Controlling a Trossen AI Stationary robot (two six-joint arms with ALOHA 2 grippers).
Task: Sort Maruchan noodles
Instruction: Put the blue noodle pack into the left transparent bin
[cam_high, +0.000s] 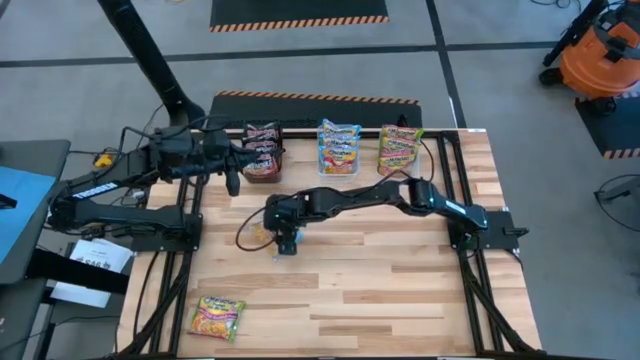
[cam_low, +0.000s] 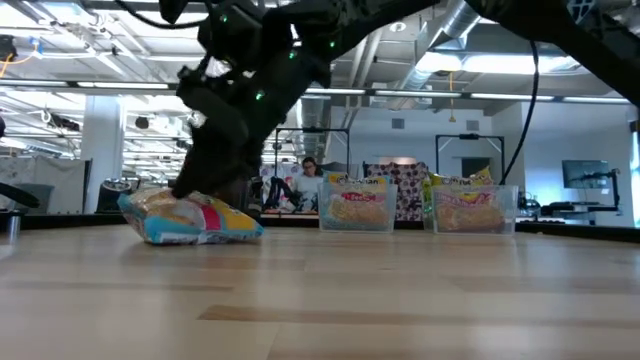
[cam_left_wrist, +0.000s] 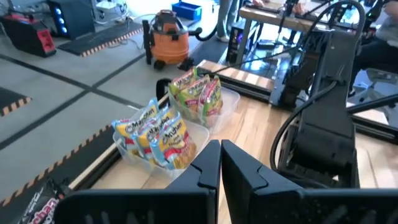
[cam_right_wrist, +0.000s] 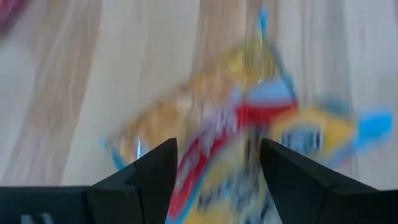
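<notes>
Three tubs (cam_high: 340, 160) already stocked; right gripper (cam_high: 284, 240) gaped wide over blue-edged packet (cam_low: 190, 220), gripping nothing; green-edged packet (cam_high: 216, 317) far from tubs, unsorted.

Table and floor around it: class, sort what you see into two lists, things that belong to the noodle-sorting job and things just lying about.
Job:
blue-edged packet under the open right gripper
green-edged packet
three tubs of packets
left gripper, shut, waiting

Lying about:
orange shop vacuum
papers beside the table

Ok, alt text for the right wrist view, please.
The right gripper hangs open just above a blue-edged noodle packet lying on the wooden table, its two dark fingers straddling the packet's middle. The packet is blurred; nothing is gripped.
</notes>
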